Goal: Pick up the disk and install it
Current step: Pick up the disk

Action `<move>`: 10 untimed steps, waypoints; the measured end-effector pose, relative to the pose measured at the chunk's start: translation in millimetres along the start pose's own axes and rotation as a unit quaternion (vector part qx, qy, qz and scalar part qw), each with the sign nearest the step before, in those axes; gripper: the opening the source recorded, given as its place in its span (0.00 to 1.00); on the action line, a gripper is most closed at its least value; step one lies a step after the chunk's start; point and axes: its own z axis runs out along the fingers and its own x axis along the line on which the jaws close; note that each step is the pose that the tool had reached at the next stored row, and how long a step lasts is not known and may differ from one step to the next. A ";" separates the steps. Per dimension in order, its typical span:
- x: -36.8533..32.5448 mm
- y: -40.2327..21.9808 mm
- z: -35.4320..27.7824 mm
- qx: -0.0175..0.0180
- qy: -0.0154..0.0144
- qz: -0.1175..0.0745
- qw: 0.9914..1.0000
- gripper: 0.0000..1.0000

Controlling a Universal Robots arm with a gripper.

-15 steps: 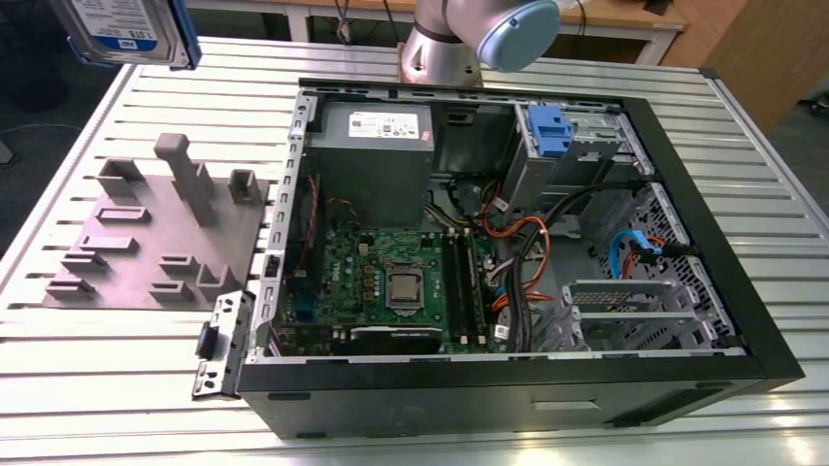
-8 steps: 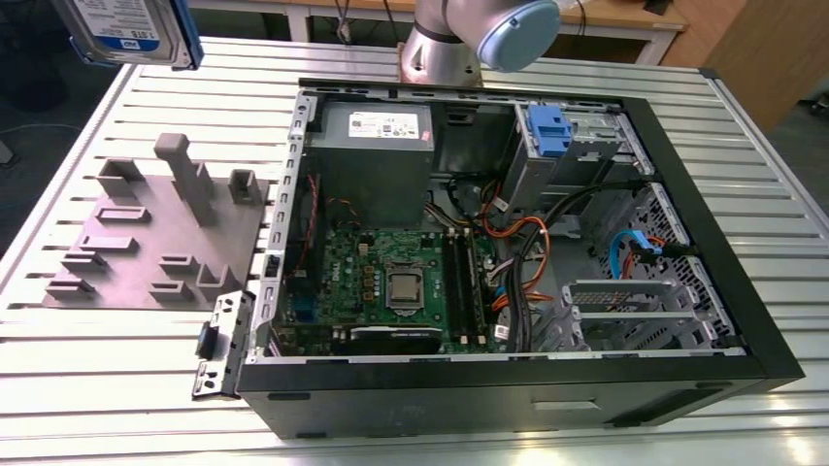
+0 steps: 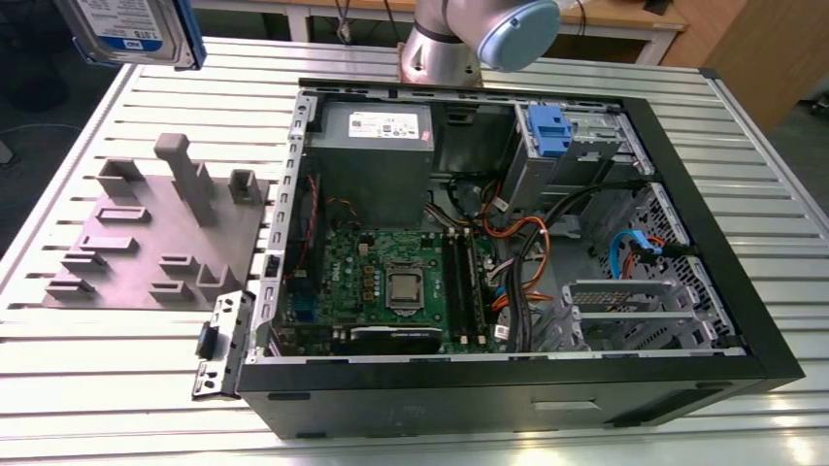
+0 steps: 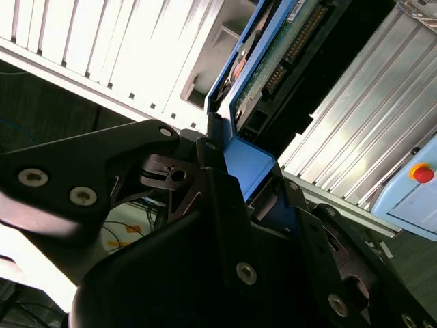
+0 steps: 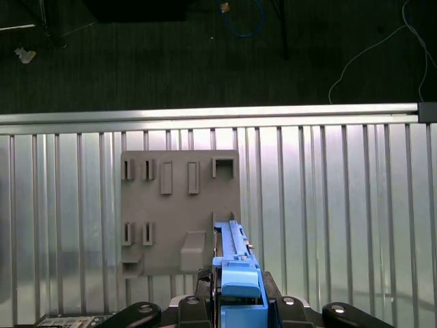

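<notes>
Exterior, disk: the disk (image 3: 130, 29) is hanging in the air at the exterior view's far left corner, its white-and-blue label facing the camera and its blue frame showing along one edge.
Exterior, arm: the arm (image 3: 482, 29) is standing on the surface (image 3: 758, 146) behind the case.
Exterior, case: the black case (image 3: 518, 398) is lying open on its side, well apart from the disk. A grey box (image 3: 376, 155), a green board (image 3: 388, 282) and a blue latch (image 3: 550, 131) are showing inside it.
Exterior, plate: a grey plate (image 3: 143, 243) with posts is lying just beside the case, on the exterior view's left.
Second wrist, jaws: the jaws are pinching the disk by its blue frame, with a black finger (image 4: 222, 198) pressing on each side.
Second wrist, disk: the disk (image 4: 273, 61) is sticking straight out from between the jaws, its circuit side and connector pins showing.
Second wrist, surface: the slatted surface (image 4: 102, 34) is lying well beyond the jaws, and a red button (image 4: 423, 173) is showing off to one side.
First wrist, disk: the disk (image 5: 235, 280) is showing edge-on, held between the jaws with its blue frame nearest the camera.
First wrist, plate: the plate (image 5: 171, 205) is lying on the surface (image 5: 328, 205) beyond the jaws, apart from the disk.
First wrist, floor: the dark floor (image 5: 171, 55) with loose cables is showing past the edge of the surface.
</notes>
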 end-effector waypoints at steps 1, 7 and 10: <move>0.0 -0.4 0.0 0.000 0.000 0.000 1.000 0.36; -0.1 -2.6 0.0 0.000 0.000 0.000 1.000 0.36; -0.2 -4.7 0.0 0.000 0.000 0.000 1.000 0.36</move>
